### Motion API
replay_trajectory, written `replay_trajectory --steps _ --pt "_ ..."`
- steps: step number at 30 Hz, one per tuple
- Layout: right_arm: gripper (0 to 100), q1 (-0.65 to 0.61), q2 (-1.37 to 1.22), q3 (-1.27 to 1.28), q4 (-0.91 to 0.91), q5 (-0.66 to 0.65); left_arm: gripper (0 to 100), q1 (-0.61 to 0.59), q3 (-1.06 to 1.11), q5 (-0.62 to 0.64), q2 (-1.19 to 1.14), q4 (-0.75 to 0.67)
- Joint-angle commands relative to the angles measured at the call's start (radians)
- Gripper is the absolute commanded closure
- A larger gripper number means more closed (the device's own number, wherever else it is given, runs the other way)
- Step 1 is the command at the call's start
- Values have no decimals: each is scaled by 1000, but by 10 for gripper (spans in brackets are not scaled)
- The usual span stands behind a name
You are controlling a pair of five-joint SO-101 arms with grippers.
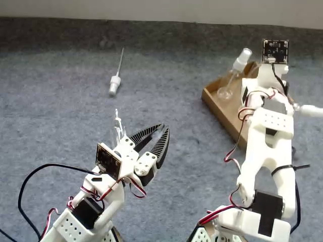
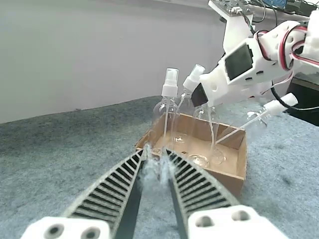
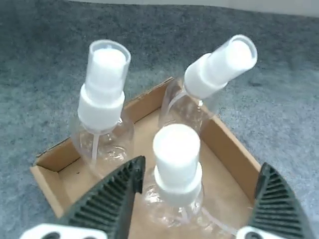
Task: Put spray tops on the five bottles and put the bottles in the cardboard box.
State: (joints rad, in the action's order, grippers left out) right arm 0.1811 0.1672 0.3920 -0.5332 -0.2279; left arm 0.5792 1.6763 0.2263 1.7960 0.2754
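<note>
The right hand (image 3: 202,167) gapes wide astride a capped bottle (image 3: 176,154) (left hand (image 2: 155,157): unclear).

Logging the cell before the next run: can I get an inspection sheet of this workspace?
Surface: grey carpet-like cover.
Job's things: cardboard box holds at least three bottles with spray tops on; a loose spray top with its tube lies apart on the cover; something clear by the left gripper, too faint to name.
Clutter: nothing seen.
Grippers: right gripper has its fingers open either side of one bottle's top in the box; left gripper well above the cover, facing the box.
Cables: red, black and white wires along the arms; a black cable trails beside the left one.
Surroundings: pale wall beyond the cover.
</note>
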Motion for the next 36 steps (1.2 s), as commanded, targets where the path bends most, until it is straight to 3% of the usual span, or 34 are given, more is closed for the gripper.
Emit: replay_trajectory --steps 1,17,28,36 --pt "692 -10 59 -102 -35 9 995 -7 19 -12 -10 -14" --pt "692 -2 59 -197 -65 8 995 -8 19 -12 -10 -14" --pt "692 16 59 -470 -349 12 995 -12 19 -12 -8 -14" --pt "692 -2 59 -717 -582 94 995 -13 19 -14 -2 -14"
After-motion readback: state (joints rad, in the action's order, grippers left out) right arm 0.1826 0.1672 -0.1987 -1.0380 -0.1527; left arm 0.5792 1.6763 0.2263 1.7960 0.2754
